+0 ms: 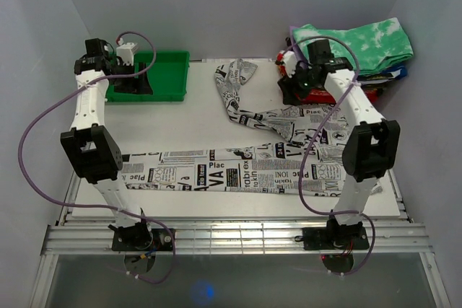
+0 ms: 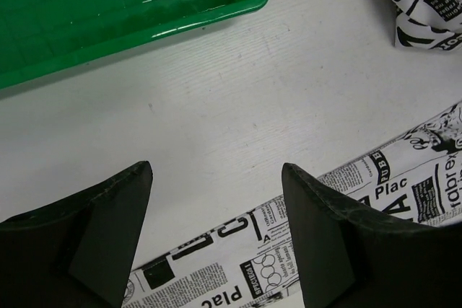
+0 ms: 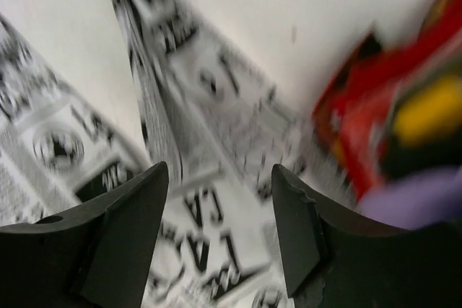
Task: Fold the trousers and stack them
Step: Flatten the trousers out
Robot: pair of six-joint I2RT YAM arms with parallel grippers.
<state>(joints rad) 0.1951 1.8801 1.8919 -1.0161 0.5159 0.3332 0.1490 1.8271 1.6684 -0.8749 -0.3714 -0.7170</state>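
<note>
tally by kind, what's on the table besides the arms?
Newspaper-print trousers: 1
Green tray: 1
Green tie-dye folded garment: 1
Red and multicoloured folded clothes: 1 pile under the tie-dye one; number of pieces cannot be told
Total: 4, counting the pile as one
</note>
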